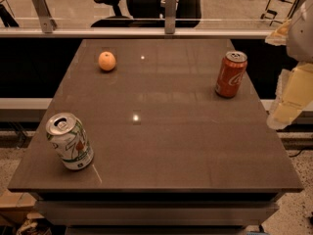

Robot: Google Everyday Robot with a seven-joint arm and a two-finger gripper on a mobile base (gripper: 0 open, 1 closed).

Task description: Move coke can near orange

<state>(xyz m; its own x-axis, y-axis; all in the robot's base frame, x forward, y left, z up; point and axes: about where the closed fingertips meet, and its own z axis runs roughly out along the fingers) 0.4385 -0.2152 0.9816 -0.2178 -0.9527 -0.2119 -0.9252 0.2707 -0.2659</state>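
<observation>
Nearest the camera, at about seven o'clock on the dark brown table [161, 146], a white and green soda can [70, 141] stands close to the front left corner, leaning slightly to the left, its silver top opened. Off the table's right edge, at roughly three o'clock, the gripper [281, 115] hangs in the air as a pale cream shape, touching nothing; whether it is spread or pressed together cannot be told. It holds nothing.

Farther back, at two o'clock, the coke can [231, 74] stands upright near the right edge of the tabletop, with its white script facing the camera. It is apart from the gripper, which lies to its right and a little nearer. At eleven o'clock, near the far left corner, the orange [107, 61] rests on the surface, well apart from the coke can, with bare tabletop between them.

Beyond the far edge, at twelve o'clock, runs a metal rail [146, 32], with a dark office chair [142, 4] behind it.
</observation>
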